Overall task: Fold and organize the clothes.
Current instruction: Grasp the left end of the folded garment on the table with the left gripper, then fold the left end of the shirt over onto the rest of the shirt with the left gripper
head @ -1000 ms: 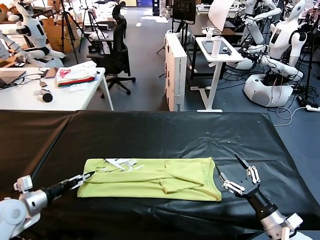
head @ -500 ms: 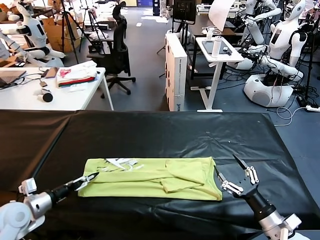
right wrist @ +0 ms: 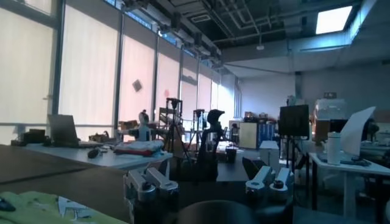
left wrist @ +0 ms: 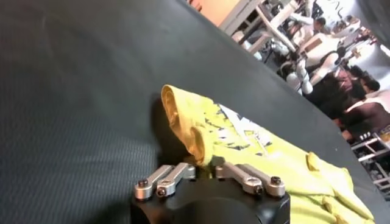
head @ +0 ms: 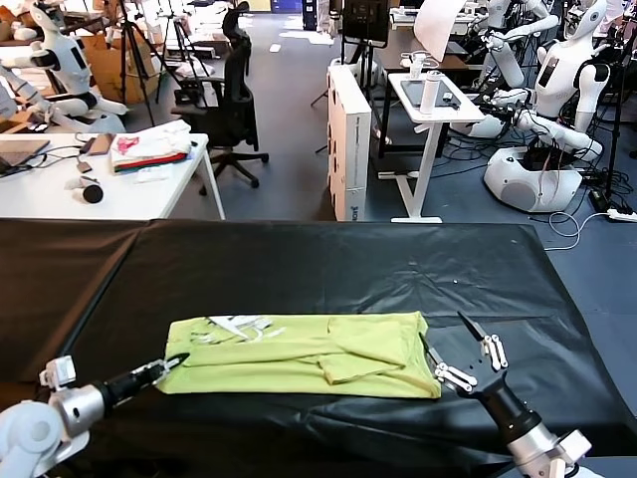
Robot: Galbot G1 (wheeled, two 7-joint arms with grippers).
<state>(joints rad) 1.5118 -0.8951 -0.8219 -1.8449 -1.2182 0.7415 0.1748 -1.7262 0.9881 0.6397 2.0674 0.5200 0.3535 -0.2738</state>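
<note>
Clothes here meant one lime yellow-green cotton T-shirt, lying folded lengthwise at lower centre on the wide black cloth-covered table. Beyond, in the upper frame, stood a grey-floored room with a white desk at upper left, a black office chair beside it and white robots at upper right. At lower left the left gripper was clenched on the shirt's corner. At lower right the right gripper stood released beside the shirt's other end.
</note>
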